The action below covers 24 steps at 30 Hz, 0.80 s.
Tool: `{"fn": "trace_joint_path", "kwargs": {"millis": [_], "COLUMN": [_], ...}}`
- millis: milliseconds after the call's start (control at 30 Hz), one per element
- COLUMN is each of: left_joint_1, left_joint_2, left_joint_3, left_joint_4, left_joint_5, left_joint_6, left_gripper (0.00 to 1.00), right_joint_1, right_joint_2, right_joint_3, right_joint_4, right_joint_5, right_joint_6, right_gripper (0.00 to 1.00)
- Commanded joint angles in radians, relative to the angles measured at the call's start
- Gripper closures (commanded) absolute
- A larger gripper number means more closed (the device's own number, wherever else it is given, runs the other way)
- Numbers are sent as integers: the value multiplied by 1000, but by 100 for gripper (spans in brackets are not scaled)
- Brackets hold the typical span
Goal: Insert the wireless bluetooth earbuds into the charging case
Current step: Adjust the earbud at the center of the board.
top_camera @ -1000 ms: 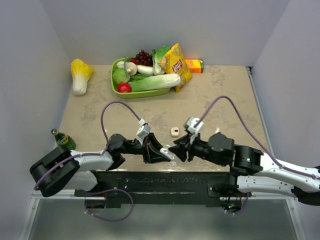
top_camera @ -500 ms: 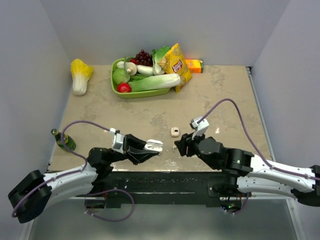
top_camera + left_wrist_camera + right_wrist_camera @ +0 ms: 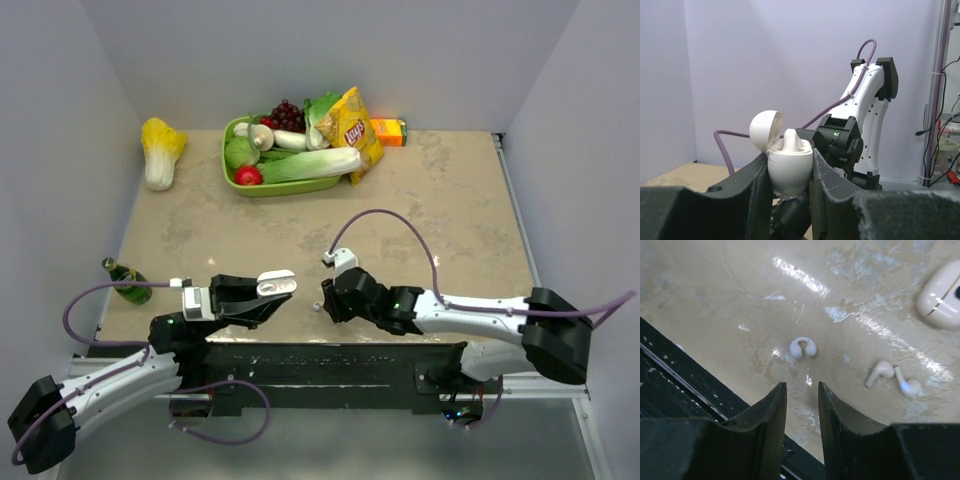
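My left gripper (image 3: 277, 286) is shut on the charging case (image 3: 789, 169), held upright above the table's near edge. Its lid (image 3: 765, 131) is open, and a white earbud piece (image 3: 791, 139) stands up in it. In the right wrist view my right gripper (image 3: 801, 386) is open and empty, low over the table. A white C-shaped earbud (image 3: 802, 347) lies just ahead of its tips. Two stemmed earbuds (image 3: 880, 372) (image 3: 907, 385) lie to the right of it. In the top view the right gripper (image 3: 320, 303) is at the near edge, right of the case (image 3: 276, 283).
A second pale closed case (image 3: 941, 295) lies at the far right of the right wrist view. A green bottle (image 3: 127, 280) stands by the left arm. A green basket (image 3: 236, 181) of vegetables, a chips bag (image 3: 351, 130), an orange box (image 3: 388, 131) and a cabbage (image 3: 160, 150) are at the back.
My left arm has drawn back to the left with the case in its jaws. My right arm has swung left and down toward the near edge.
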State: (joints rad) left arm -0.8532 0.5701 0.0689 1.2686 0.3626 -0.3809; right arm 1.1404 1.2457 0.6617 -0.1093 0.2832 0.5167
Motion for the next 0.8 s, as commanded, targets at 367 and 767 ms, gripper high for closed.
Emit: {"fn": "trace_joint_path", "kwargs": {"millis": [367, 767], "left_joint_1": [-12, -18], "left_joint_2": [20, 51], "left_joint_3": [-32, -44], "left_joint_4": [69, 87], "left_joint_5": [-28, -37], "left_joint_6": [17, 13], "left_gripper": [100, 100], "right_joint_1": [-5, -34], "right_joint_2": [213, 281], "right_joint_3": [16, 13], "right_joint_4": [187, 212], "right_joint_5": [-99, -90], "right_joint_6": [-4, -4], "right_gripper": [81, 84]}}
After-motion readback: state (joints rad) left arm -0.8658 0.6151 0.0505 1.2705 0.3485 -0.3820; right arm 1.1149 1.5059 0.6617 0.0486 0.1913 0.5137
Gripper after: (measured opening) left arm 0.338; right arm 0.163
